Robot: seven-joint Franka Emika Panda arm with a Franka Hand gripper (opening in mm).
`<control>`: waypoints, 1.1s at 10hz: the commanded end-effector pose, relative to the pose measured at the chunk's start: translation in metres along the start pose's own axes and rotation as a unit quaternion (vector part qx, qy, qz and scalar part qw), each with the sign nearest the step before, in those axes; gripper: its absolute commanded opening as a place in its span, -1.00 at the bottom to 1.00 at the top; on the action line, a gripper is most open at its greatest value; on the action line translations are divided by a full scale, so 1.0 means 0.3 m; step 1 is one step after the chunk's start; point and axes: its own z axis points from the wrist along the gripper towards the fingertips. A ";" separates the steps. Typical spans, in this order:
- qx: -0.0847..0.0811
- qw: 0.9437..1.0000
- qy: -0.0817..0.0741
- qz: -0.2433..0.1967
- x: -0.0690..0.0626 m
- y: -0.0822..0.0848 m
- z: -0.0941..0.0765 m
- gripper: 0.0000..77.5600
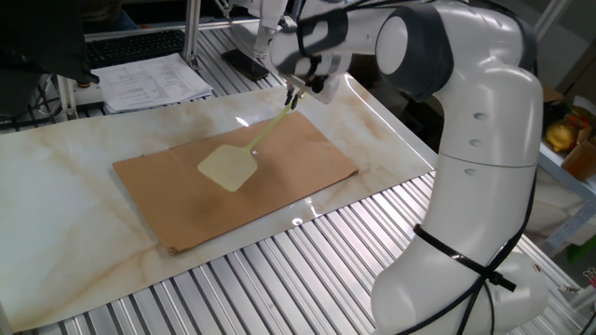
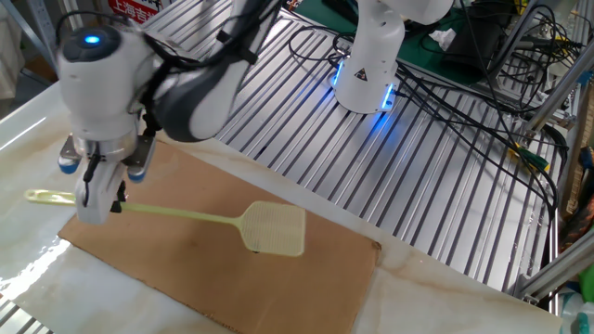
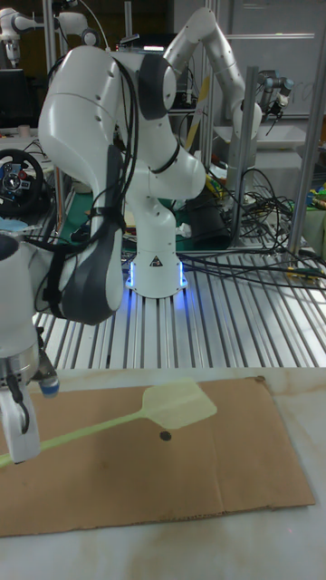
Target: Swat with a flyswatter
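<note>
The pale yellow-green flyswatter is held by its thin handle, and its mesh head hangs slightly tilted just above the brown cardboard sheet. My gripper is shut on the handle near its far end, at the cardboard's edge; a short stub of handle sticks out behind the fingers. In the tall fixed view the gripper is at the lower left and the flyswatter's head floats over the cardboard, above a small dark spot.
The cardboard lies on a marble-patterned board on a slatted metal table. Papers and a keyboard sit at the back. The robot's base and a tangle of cables stand beyond the sheet.
</note>
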 end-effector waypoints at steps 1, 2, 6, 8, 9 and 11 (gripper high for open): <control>0.015 0.998 0.052 -0.013 0.033 0.006 -0.022 -0.97; 0.015 0.998 0.052 -0.013 0.033 0.006 -0.022 -0.97; 0.016 0.998 0.045 -0.049 0.096 -0.021 -0.033 -0.97; 0.018 0.998 0.047 -0.050 0.121 -0.016 -0.040 -0.97; 0.018 0.996 0.050 -0.069 0.126 -0.019 -0.033 -0.97; 0.018 0.996 0.049 -0.070 0.129 -0.018 -0.024 -0.97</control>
